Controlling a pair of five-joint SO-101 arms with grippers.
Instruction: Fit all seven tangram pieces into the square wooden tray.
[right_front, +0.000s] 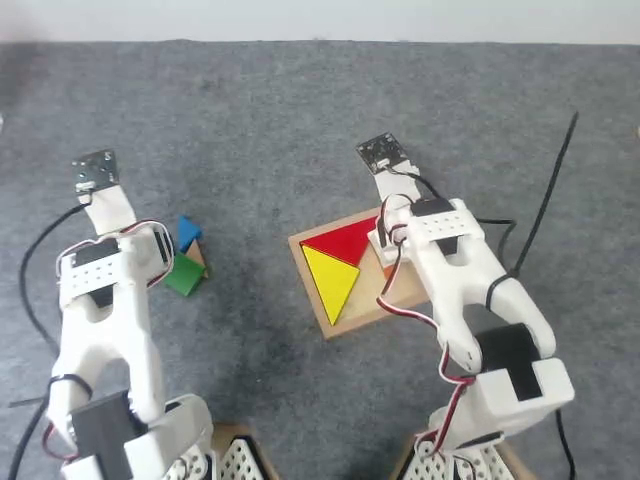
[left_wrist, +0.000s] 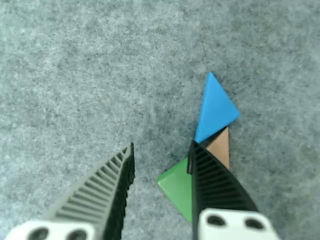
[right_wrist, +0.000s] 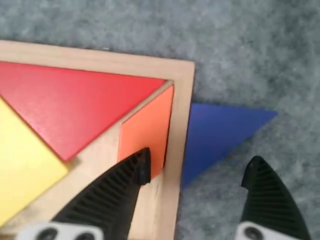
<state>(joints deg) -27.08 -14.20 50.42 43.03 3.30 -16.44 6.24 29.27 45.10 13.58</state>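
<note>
Grey felt (right_front: 250, 120) carries the partly filled wooden tray (right_front: 368, 300). Right gripper (right_wrist: 200, 161) gapes empty astride the dark blue triangle (right_wrist: 220, 130) just outside the rim: likely nudging the orange piece toward the tray's corner comes next. Left gripper (left_wrist: 161, 148), open and empty, hangs near the green piece (left_wrist: 177, 187)

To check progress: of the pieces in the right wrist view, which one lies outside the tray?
The dark blue triangle: it lies on the grey mat beside the tray, while the red, yellow and orange pieces sit inside.

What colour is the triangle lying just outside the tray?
Dark blue. The triangle shows best in the right wrist view.
</note>
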